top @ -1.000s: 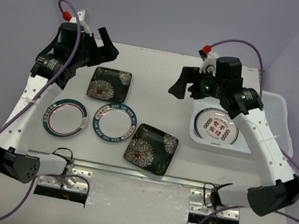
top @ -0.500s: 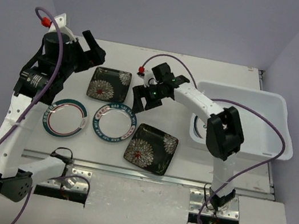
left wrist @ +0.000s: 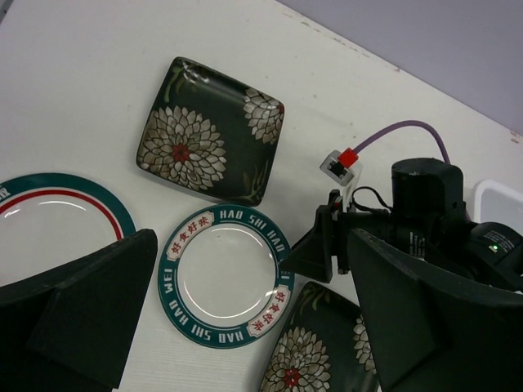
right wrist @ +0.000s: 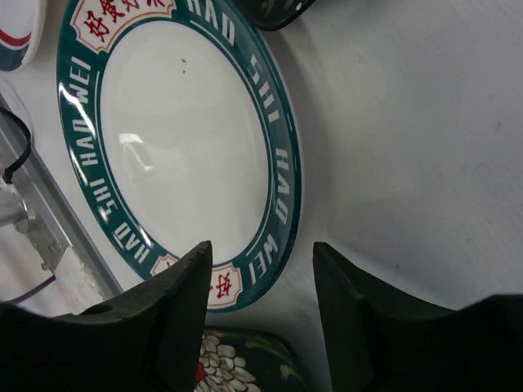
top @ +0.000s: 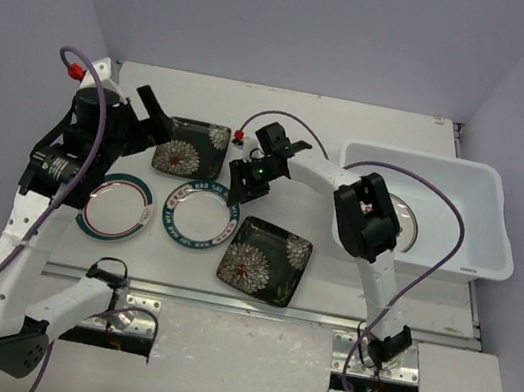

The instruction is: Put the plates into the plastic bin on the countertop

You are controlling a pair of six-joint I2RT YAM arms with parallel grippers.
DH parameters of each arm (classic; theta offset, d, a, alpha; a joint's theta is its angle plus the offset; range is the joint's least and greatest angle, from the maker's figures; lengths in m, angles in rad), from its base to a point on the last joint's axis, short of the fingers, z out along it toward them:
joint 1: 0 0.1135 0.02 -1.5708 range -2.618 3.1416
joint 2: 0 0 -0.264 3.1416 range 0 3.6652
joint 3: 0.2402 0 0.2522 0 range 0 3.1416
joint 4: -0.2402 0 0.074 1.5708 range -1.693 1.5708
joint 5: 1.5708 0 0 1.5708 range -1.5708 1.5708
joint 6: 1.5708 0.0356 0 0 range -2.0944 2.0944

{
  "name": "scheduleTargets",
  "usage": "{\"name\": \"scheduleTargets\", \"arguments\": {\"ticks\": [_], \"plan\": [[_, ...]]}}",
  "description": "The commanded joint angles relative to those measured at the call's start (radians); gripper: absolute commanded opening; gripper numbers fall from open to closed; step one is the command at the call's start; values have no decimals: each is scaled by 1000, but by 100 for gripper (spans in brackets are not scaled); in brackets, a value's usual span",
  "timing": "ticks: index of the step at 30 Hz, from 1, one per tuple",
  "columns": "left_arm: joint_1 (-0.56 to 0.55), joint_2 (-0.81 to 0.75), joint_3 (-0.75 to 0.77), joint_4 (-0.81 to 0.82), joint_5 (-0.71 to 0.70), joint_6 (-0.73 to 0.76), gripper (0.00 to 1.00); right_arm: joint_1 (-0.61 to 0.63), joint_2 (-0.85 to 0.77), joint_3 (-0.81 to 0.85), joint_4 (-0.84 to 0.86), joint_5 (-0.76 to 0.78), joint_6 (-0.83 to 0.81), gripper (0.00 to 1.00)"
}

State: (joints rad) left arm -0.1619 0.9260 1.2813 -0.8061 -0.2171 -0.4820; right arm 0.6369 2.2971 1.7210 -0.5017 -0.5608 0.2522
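Four plates lie on the countertop [top: 286, 119]: a black square one [top: 193, 146], a round one with a teal and red rim [top: 116, 206], a teal lettered one [top: 202, 214] and a second black square one [top: 266, 259]. My right gripper [top: 242, 180] hangs low at the lettered plate's right edge. In the right wrist view that gripper [right wrist: 261, 273] is open, its jaws straddling the lettered plate's [right wrist: 180, 155] rim without touching it. My left gripper [top: 157, 117] is open above the plates, holding nothing. The plastic bin [top: 490, 196] holds a plate [top: 405, 221], partly hidden by the right arm.
A metal rail [top: 243, 304] runs along the front edge. The right arm stretches from the bin's left side across to the table's middle. In the left wrist view, the right arm's wrist [left wrist: 425, 204] sits just right of the lettered plate [left wrist: 225, 286].
My right arm swung left from over the bin and dropped to the lettered plate's rim, its jaws narrowing. The left arm shifted slightly down and left.
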Motion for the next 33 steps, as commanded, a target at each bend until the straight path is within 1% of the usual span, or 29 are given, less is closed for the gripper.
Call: {"name": "scheduleTargets", "arguments": {"ticks": [1, 3, 6, 8, 9, 11, 16, 21, 23, 29, 33], "plan": [[10, -39, -17, 13, 24, -19, 100, -5, 31, 28, 101, -27, 48, 43], [12, -52, -37, 13, 35, -23, 100, -5, 40, 18, 123, -29, 74, 30], [11, -68, -64, 16, 57, -24, 100, -21, 53, -1, 167, -45, 130, 21], [12, -77, -81, 16, 57, -23, 100, -34, 51, -20, 192, -59, 170, 20], [12, -83, -92, 15, 54, -22, 100, -39, 51, -26, 203, -71, 187, 14], [10, -95, -110, 11, 48, -21, 100, -43, 47, -24, 209, -89, 212, 0], [10, -105, -119, 7, 44, -18, 100, -48, -7, -7, 196, -166, 269, 0], [10, -94, -101, 13, 39, -10, 100, -63, -73, 86, 75, -232, 291, 0], [11, -89, -96, 18, 38, -7, 100, -83, -98, 100, 47, -272, 316, 0], [10, -68, -94, 38, 50, -4, 100, -166, -231, 88, 38, -333, 399, 0], [10, -56, -92, 50, 55, -3, 100, -222, -304, 91, 12, -326, 409, 0]]}}
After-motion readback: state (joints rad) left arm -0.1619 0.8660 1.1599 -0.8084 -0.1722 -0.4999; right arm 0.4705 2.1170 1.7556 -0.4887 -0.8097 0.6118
